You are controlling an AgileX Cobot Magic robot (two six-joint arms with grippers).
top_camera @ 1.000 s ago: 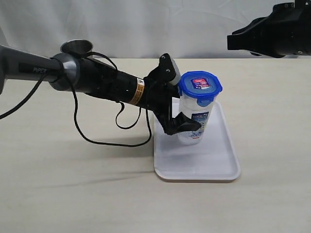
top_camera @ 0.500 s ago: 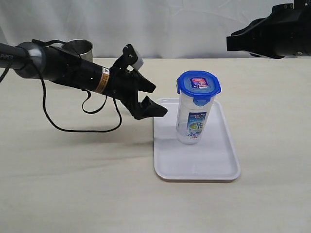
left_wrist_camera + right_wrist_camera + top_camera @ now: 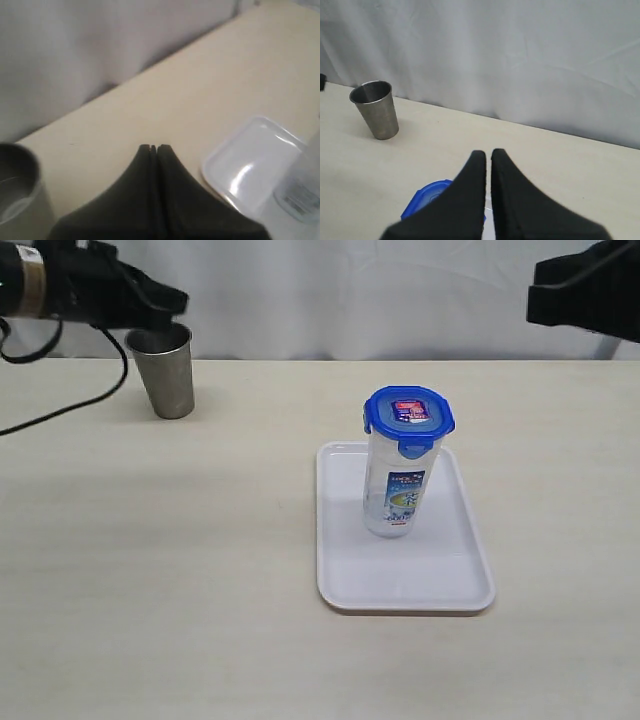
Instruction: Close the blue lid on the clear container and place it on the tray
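Before a white curtain, on the beige table, the clear container stands upright on the tray, the blue lid seated on top. My left gripper and right gripper hang clear, jaws pressed together, empty; the job looks done.

The table is seen from somewhat above in the exterior view. Wrist views are taken close behind the left pincer and right pincer. The steel cup is shared by all three.
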